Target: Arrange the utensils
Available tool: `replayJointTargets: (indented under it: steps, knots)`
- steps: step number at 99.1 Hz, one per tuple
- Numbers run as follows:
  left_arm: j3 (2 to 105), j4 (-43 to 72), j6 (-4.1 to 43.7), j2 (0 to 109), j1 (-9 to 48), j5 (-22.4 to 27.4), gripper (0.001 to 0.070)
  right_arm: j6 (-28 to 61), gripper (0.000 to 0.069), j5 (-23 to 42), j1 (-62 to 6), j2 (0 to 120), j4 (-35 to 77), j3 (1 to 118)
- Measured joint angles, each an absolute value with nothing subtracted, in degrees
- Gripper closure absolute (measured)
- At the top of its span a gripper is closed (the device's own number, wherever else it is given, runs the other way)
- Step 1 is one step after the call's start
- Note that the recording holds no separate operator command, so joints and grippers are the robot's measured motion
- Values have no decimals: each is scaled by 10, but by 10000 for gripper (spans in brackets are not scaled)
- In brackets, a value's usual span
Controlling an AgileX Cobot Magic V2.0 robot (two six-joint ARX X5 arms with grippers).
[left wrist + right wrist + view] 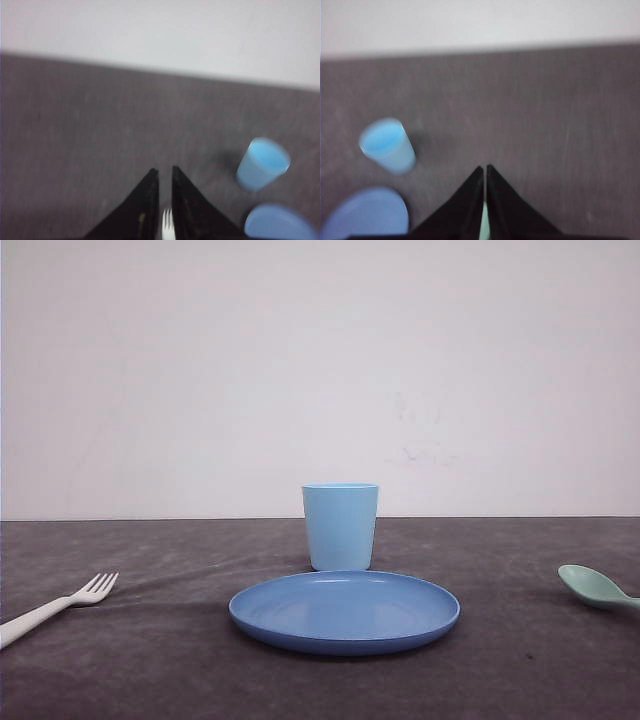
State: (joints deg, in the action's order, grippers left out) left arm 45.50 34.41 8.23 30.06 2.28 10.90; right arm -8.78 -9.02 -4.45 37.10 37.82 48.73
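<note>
The white fork (60, 605) is at the far left, tines toward the middle, its handle running off the left edge. In the left wrist view its tines (167, 222) show in the narrow gap between my black fingers; the left gripper (163, 170) is shut but empty, above it. The mint-green spoon (592, 585) is at the far right, bowl toward the plate, handle leaving the frame. A sliver of the spoon (484, 222) shows between the nearly touching fingers of my right gripper (484, 167), which is shut but empty, above it. Both wrist views are blurred.
A round blue plate (300, 635) lies at the centre of the dark grey table (150, 670), with a light blue cup (340, 525) upright just behind it. The cup (262, 164) and plate (277, 222) show beside the left fingers, and the cup (387, 145) and plate (367, 215) beside the right. A white wall stands behind.
</note>
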Motion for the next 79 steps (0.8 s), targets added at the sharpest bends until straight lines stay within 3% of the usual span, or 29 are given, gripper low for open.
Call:
replayJointTargets:
  steps: [33, 64, 71, 79]
  knots:
    - [455, 376, 43, 409, 31, 87, 686, -73, 681, -70, -44, 515, 428, 487]
    - [455, 380, 27, 423, 32, 76, 676, -61, 677, -58, -44, 535, 429, 487]
    - [455, 380, 27, 423, 32, 76, 617, -59, 614, -58, -44, 535, 431, 487]
    - [455, 380, 26, 423, 32, 76, 450, -58, 443, -58, -44, 535, 432, 487]
